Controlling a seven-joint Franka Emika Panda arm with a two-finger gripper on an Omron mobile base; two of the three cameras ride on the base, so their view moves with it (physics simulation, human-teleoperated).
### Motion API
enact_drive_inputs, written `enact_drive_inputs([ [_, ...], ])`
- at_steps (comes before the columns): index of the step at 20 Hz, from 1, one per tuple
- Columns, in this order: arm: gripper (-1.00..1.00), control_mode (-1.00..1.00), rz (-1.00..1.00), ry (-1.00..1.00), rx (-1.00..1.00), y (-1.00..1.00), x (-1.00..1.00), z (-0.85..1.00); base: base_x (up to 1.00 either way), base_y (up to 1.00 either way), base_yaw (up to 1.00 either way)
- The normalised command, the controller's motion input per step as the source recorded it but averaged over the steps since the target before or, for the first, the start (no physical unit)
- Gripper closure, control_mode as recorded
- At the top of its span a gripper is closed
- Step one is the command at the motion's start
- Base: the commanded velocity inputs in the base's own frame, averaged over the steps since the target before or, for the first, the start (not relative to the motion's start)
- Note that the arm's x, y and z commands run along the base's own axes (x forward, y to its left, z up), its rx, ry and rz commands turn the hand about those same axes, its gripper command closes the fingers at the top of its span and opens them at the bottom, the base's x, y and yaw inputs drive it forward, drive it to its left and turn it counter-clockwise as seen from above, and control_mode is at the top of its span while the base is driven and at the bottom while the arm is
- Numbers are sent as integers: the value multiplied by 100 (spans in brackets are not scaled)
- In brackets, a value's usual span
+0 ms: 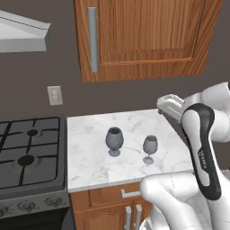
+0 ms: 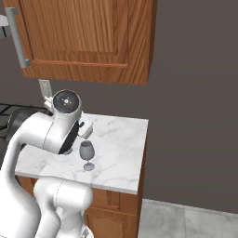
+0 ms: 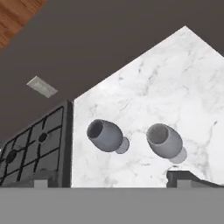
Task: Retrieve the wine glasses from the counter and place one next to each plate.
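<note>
Open-jawed gripper (image 3: pixel 113 179) above counter (image 1: pixel 90 161); 2 upright wine glasses (image 3: pixel 105 135) just ahead

Bare counter (image 1: pixel 90 157) around two upright wine glasses (image 1: pixel 114 140) (a clear gap between).

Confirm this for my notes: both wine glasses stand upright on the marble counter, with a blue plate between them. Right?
Not quite. The darker glass and slimmer glass do stand upright on the counter, but the left base view shows bare marble between them, no plate.
</note>
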Motion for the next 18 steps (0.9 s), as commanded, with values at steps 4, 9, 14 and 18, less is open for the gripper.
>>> enact_drive_inputs([
  [4,-100,-100,-20,28,53,-37,-7,37,0,0,0],
  [9,-100,-100,-10,50,38,-43,-1,17,0,0,0],
  [14,-100,-100,0,50,33,-17,9,1,0,0,0],
  [18,-100,-100,6,25,21,-4,4,0,0,0,0],
])
